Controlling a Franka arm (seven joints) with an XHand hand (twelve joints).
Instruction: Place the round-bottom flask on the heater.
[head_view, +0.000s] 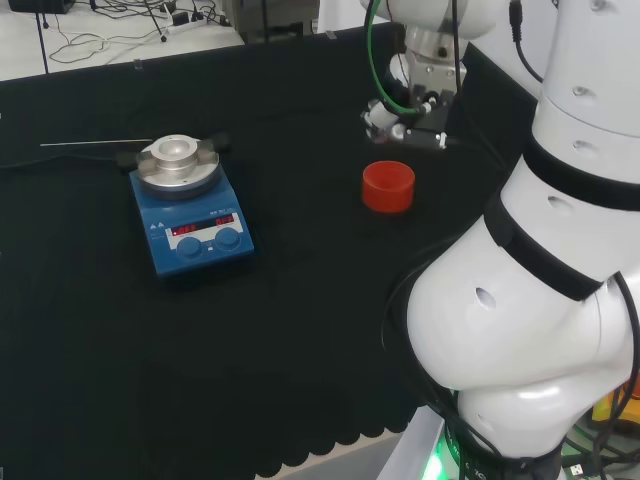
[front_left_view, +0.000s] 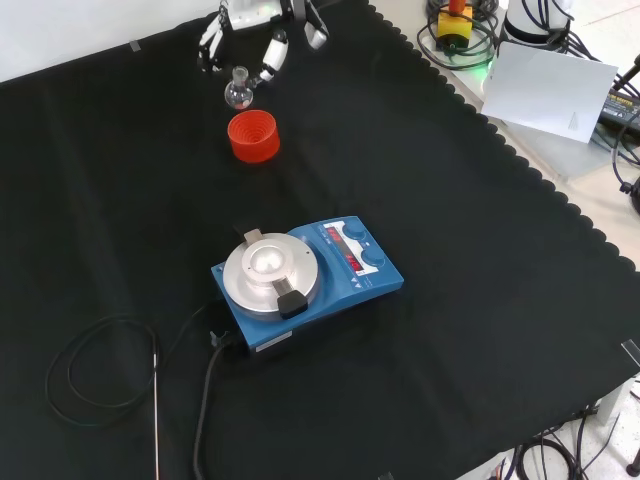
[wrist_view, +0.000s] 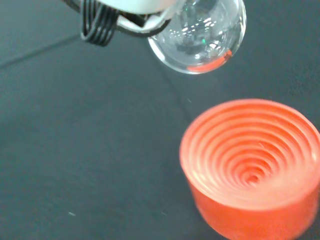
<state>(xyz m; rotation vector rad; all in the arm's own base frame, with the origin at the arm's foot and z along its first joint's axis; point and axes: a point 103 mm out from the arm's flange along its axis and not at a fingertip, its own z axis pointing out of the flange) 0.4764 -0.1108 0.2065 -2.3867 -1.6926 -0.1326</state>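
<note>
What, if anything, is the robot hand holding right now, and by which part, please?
The robot hand holds the round-bottom flask by its neck, with the bulb hanging free above the red stand.

Red ribbed stand (front_left_view: 253, 136), blue heater (front_left_view: 308, 283), black cloth (front_left_view: 480, 330).

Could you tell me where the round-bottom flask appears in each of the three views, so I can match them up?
Head view: the round-bottom flask is faint, in the hand, just above the red ribbed stand.
Front view: at top, the flask hangs in the hand, just above the stand.
Wrist view: the flask's bulb hangs close up, clear of the stand.
Shared landmark: the red ribbed stand.
</note>
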